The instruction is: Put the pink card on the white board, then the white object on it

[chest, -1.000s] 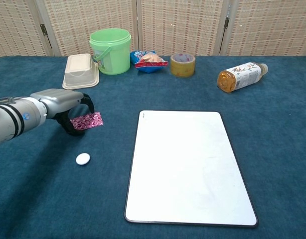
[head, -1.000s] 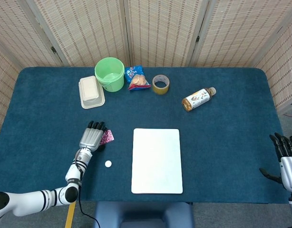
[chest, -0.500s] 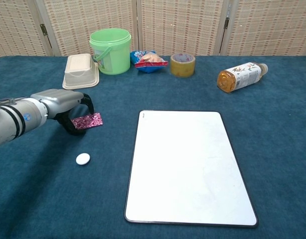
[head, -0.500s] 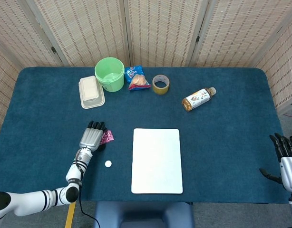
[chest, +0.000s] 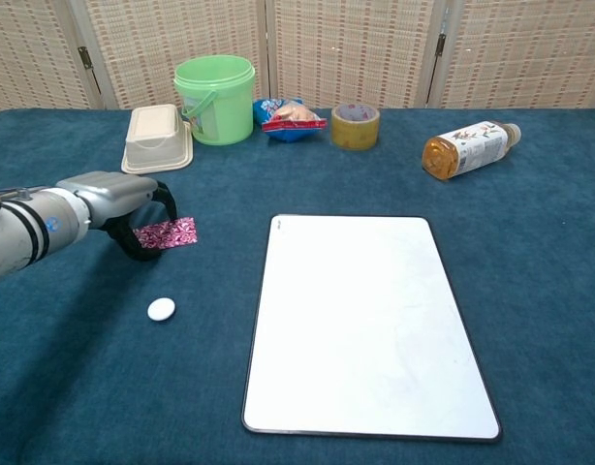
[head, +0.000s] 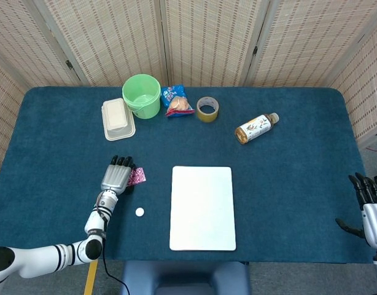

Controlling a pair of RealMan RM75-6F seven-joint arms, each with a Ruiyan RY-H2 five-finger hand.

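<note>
The pink patterned card point(chest: 166, 233) sticks out to the right from under my left hand point(chest: 123, 199), whose dark fingers curl around its left end. In the head view the same hand point(head: 116, 177) covers only the left part of the card point(head: 137, 176). A small round white object point(chest: 161, 309) lies on the blue cloth just in front of that hand, apart from it. The white board point(chest: 365, 320) lies flat at the table's middle, bare. My right hand point(head: 371, 206) hangs off the table's right edge with fingers apart, holding nothing.
Along the back stand a white lidded box point(chest: 158, 137), a green bucket point(chest: 214, 97), a snack bag point(chest: 289, 117) and a tape roll point(chest: 355, 124). A bottle point(chest: 469, 147) lies on its side at the back right.
My left hand has shifted slightly to the left with the pink card's end in its fingers. The white object, board and right hand stay put.
</note>
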